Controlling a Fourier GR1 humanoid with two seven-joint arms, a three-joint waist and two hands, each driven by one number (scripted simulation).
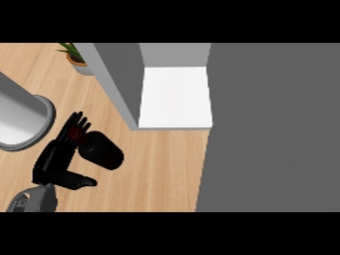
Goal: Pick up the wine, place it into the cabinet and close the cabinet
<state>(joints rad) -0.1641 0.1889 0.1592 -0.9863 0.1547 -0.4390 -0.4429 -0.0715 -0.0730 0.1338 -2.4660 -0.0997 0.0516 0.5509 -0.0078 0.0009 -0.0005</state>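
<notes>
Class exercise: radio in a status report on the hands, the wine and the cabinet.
Left hand open, fingers beside the wine. Right hand out of view. Wine on counter, outside the open cabinet. Path clear.

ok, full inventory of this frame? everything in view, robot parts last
wine bottle: 1, dark, standing on the counter beside the robot hand
cabinet: 1, grey walls, white inside, open, top centre
cabinet door: 1, grey, right side
cylinder: 1, white-grey, left edge
potted plant: 1, green, top, left of cabinet
counter: 1, light wood
left robot hand: 1, black, fingers straight, against the bottle
</notes>
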